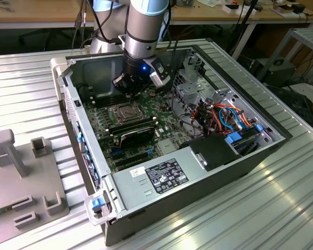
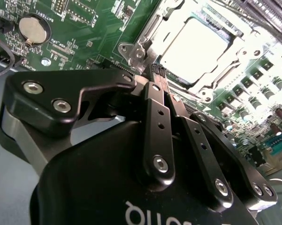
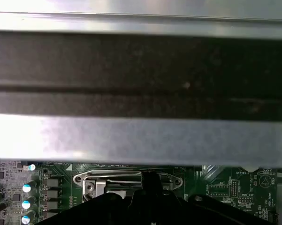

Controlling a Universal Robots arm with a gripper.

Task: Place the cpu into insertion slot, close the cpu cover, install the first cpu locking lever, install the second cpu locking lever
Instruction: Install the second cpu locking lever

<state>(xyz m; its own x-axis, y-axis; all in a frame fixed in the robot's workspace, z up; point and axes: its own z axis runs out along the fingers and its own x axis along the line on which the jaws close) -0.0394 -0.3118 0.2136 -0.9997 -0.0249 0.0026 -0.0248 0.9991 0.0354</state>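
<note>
Tool (image 2: 156, 70) closed at socket edge, silver-grey cpu (image 2: 193, 47) seated, metal cpu cover (image 2: 227, 63) lying over it

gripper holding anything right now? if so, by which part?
Nothing visibly held. The gripper is shut, its tips at the edge of the cpu cover, which lies closed over the cpu; contact with the cover cannot be told.

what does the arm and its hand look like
The arm is a silver-grey tube with light blue joint caps and a small blue light near the wrist. The hand is matte black, with bolted link bars carrying slim fingers, silver screw heads and white lettering on its body.
</note>
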